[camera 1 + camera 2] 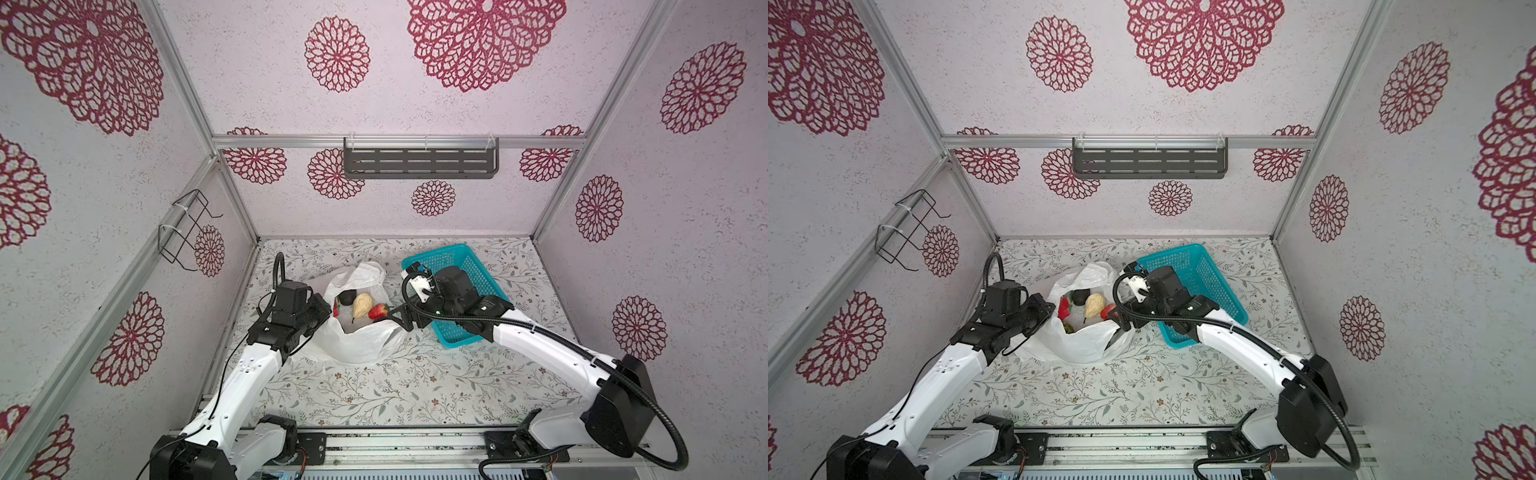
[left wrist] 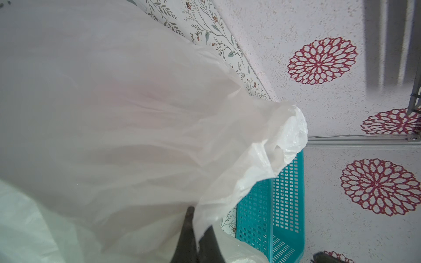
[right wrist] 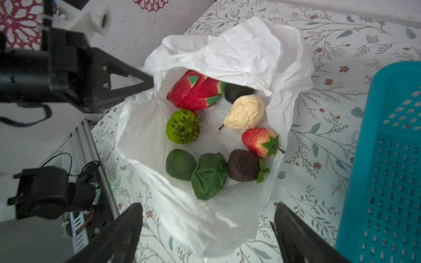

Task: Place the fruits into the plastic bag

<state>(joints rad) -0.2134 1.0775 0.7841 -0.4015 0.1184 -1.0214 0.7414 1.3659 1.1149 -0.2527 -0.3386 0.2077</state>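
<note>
My L fingers point(image 3: 147, 83) are clamped on the plastic bag point(image 3: 239, 52) rim, mouth wide. My R fingers point(image 3: 207, 205) are apart, empty, over the bag. Strawberry point(image 3: 257, 141) + other fruits lie inside the bag. Teal basket point(image 3: 387, 159) beside the bag shows no fruit, so prob. last step. Next: close R on the bag's right rim.

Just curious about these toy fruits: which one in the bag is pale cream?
The bumpy cream lump, lying between the dark avocado and the red strawberry; every other fruit is red, green or dark.
</note>
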